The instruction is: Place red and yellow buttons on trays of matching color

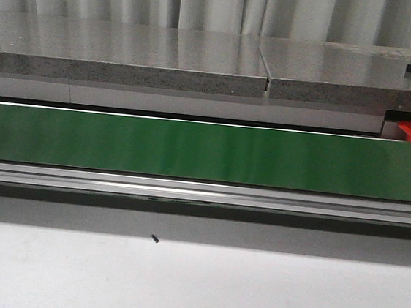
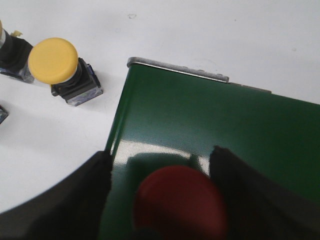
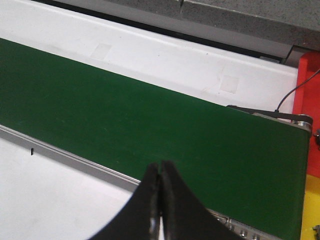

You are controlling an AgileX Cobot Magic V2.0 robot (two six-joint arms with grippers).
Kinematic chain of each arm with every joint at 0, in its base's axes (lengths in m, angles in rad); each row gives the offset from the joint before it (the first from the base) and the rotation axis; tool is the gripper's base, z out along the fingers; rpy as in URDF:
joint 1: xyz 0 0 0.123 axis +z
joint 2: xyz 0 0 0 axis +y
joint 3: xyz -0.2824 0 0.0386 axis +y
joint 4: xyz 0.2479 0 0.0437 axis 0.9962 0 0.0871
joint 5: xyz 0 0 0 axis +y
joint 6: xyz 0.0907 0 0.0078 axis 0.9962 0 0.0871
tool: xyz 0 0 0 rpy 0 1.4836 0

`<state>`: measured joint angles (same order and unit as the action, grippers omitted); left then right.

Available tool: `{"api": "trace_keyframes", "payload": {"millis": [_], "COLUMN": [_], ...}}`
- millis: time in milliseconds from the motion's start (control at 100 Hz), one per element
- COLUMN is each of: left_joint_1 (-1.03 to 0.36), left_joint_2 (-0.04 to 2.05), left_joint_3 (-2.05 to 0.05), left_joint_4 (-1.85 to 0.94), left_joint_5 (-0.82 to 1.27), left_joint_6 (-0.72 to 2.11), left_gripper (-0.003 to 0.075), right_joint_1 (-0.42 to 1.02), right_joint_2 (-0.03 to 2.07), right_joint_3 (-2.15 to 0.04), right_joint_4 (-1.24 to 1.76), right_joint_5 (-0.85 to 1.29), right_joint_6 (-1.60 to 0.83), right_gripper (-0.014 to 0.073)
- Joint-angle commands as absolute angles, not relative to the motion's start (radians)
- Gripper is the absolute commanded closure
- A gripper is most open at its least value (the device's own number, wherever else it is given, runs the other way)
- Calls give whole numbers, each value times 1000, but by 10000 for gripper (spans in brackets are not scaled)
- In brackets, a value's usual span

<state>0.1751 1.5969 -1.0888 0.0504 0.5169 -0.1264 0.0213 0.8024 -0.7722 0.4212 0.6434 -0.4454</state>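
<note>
1. A round red-capped push button (image 2: 177,202) sits between the two black fingers (image 2: 65,205) of the left hand (image 2: 162,200), just above the end of the long green conveyor belt (image 2: 215,130); the hand is opening.
2. A yellow-capped push button with a black and clear base (image 2: 59,69) stands upright on the white table (image 2: 210,30) beside the belt's end, apart from it.
3. Another dark button base (image 2: 11,55) lies next to the yellow one, mostly cut off.
4. The right hand (image 3: 160,200) is clenched empty, fingertips touching, over the belt's near metal rail (image 3: 80,161).
5. A red tray (image 3: 309,85) shows beyond the belt's far end, a yellow tray's corner (image 3: 310,207) nearby.
</note>
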Motion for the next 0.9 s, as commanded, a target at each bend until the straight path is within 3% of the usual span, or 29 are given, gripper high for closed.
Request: {"api": "trace_keyframes", "payload": {"millis": [0,90,490,890], "left_joint_1": [163,153,171,495], "left_joint_2": [1559,1557,1453,1487], "left_joint_3": [-1114,-1114,-1206,-1257], "left_joint_4": [42,42,37,37], "left_joint_5": [472,472,518,535], "left_joint_6": [-122,-122,-122,-133], "left_gripper": [153,122,122,122], "right_joint_1": [23,23,23,23], "right_joint_2": [793,793,793,793], "right_joint_3": [-799,-799,-799,-799], "right_joint_4": [437,437,437,437], "right_joint_5": [579,579,579,579], "right_joint_6": [-453,-453,-453,-453], "right_gripper": [702,702,702,702]}}
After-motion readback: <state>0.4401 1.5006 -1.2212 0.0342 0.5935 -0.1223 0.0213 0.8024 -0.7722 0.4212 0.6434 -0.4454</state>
